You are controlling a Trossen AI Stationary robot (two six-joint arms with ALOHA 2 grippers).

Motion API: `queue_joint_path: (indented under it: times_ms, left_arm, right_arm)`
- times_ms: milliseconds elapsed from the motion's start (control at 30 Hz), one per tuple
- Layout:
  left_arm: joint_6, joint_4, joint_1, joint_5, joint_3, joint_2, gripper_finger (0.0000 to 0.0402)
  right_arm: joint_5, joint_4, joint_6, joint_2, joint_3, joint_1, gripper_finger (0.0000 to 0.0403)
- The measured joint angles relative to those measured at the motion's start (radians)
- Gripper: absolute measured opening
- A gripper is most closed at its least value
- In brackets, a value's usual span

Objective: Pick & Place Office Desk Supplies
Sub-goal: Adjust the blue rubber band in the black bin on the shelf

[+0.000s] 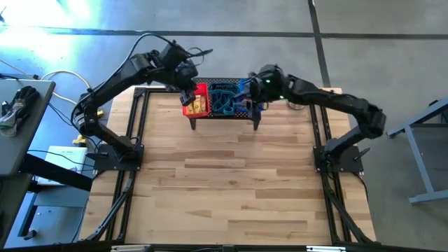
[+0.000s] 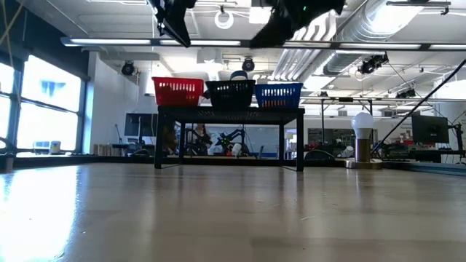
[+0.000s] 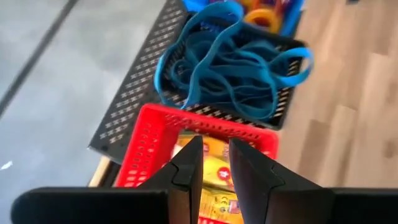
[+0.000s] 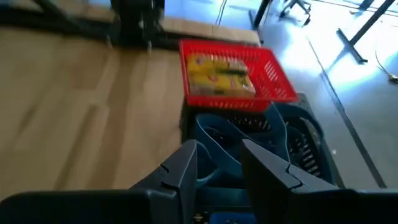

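Three small baskets stand in a row on a black mesh stand (image 1: 222, 115) at the table's far edge. The red basket (image 4: 233, 78) holds yellow blocks (image 4: 217, 74). The black basket (image 3: 273, 99) is filled with teal band loops (image 3: 230, 68). The blue basket (image 2: 278, 94) holds coloured rings (image 3: 264, 15). My left gripper (image 3: 216, 146) hovers above the red basket, its fingers slightly apart and holding nothing. My right gripper (image 4: 219, 149) hovers over the blue and black baskets, open and holding nothing. In the high view the left gripper (image 1: 187, 96) and the right gripper (image 1: 253, 91) flank the stand's two ends.
A metallic cylindrical base with a white light bulb stands on the table near the stand's right end. The wooden tabletop (image 1: 224, 182) stretches from the stand to the near edge. Black frame rails (image 1: 133, 175) run along the table's left and right sides.
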Motion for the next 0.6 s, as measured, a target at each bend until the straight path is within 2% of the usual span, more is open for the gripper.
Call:
queue_joint_path:
  times_ms: [100,267,467,600]
  left_arm:
    - [-0.046,0.002,-0.024,-0.097,-0.001,0.0,0.0072]
    - [-0.105,-0.001,-0.067,-0.106,-0.001,-0.032,0.0071]
    - [-0.148,-0.004,-0.16,-0.107,-0.034,-0.094,0.0071]
    - [-0.189,0.007,-0.217,-0.212,-0.104,-0.159,0.0071]
  right_arm:
    - [0.008,0.002,-0.066,0.071,0.011,-0.012,0.0111]
    - [0.14,-0.002,-0.116,0.172,0.069,-0.013,0.0111]
    - [0.234,-0.074,-0.13,0.248,0.183,-0.013,0.0111]
    - [0.26,-0.092,-0.131,0.281,0.201,-0.013,0.0111]
